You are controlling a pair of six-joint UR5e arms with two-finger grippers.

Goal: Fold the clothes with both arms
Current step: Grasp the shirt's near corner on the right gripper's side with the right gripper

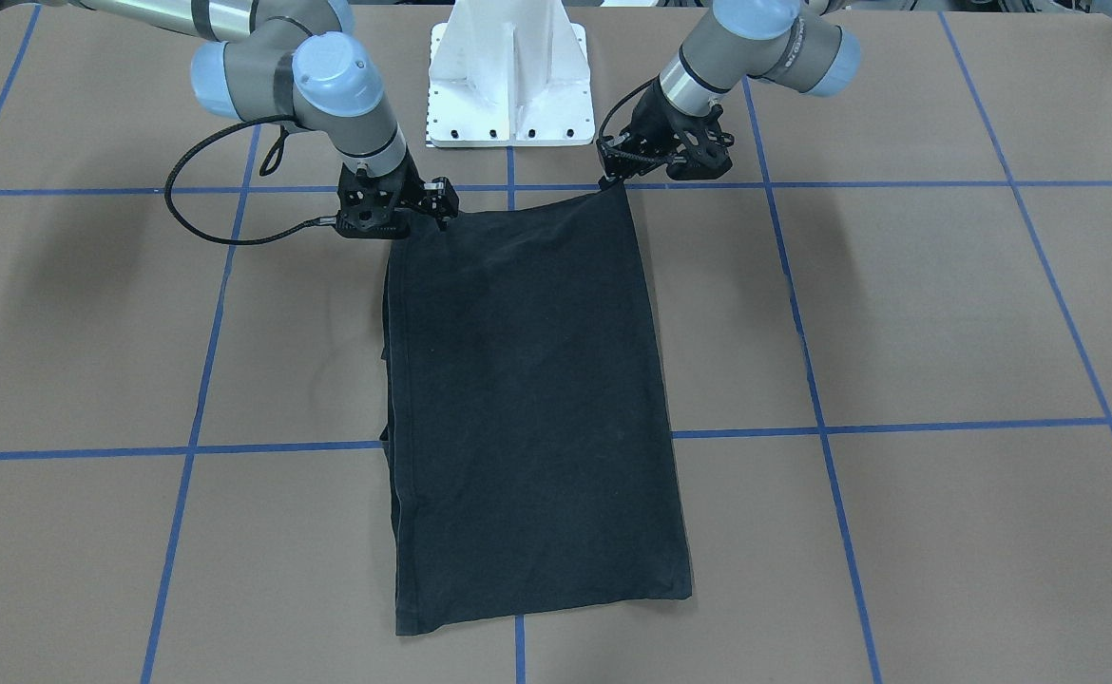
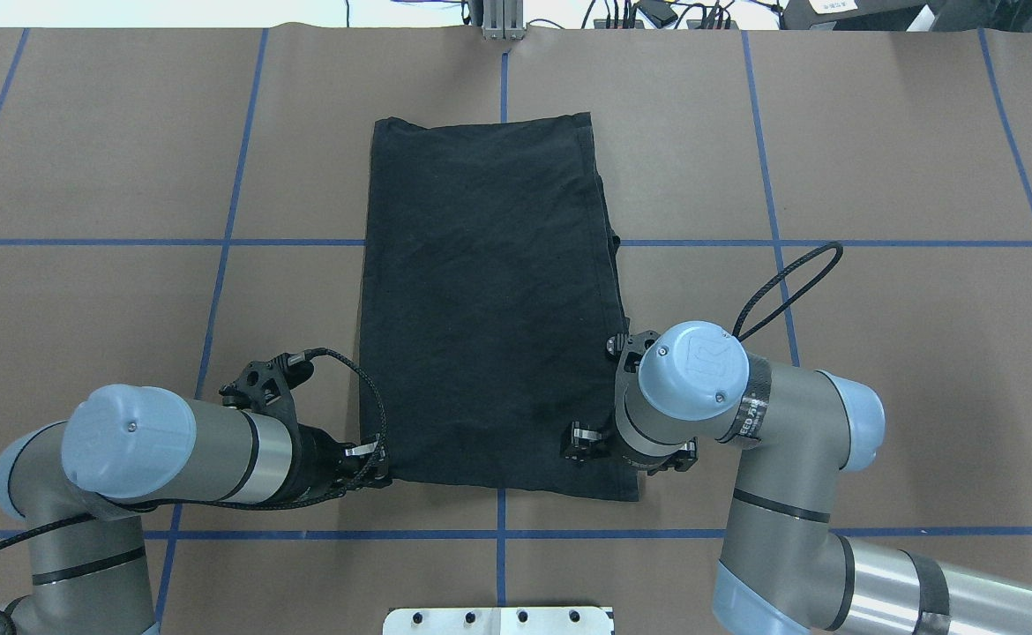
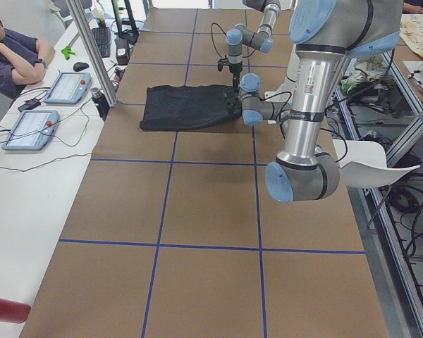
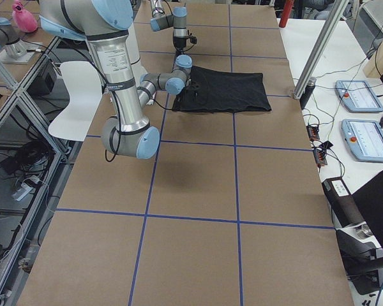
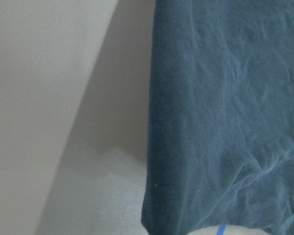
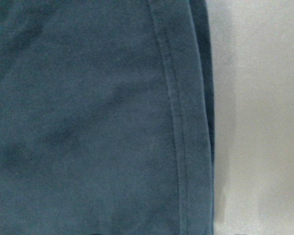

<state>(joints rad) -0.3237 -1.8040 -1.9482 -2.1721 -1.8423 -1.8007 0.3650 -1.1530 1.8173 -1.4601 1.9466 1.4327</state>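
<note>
Brown paper ruled with blue tape lines (image 1: 898, 427) covers the counter (image 1: 946, 313).

From the front-facing camera, one black T-shirt (image 1: 527, 399) lies at the counter's middle, folded into a long rectangle. One short end points at the single white base pedestal (image 1: 508, 85). Two arms reach in. The left arm (image 1: 765, 47) is on this view's right and the right arm (image 1: 328, 85) on its left. The left pincer (image 1: 616, 174) touches one corner of the shirt's robot-side end, and the right pincer (image 1: 423, 214) sits at the other corner. The left one grips the cloth; whether the right one does cannot be told.

From overhead, the same single shirt shows stacked hems along its right edge. One pincer is at each near corner, and the right wrist hides its own fingertips. The light blue cap (image 2: 688, 370) on that wrist carries an embossed logo. The white lettering on the band beside it is too small to read.

From the left end, one person (image 3: 14, 53) sits at the side, near two tablets (image 3: 69, 86), each with a red button. The label on the near arm cannot be read.

From the right end, the shirt lies beyond the near arm, one corner lifted, with both wrists at its robot-side end.

The left wrist camera shows one shirt corner against pale paper. The right wrist camera shows one stitched hem running along the shirt's edge.
</note>
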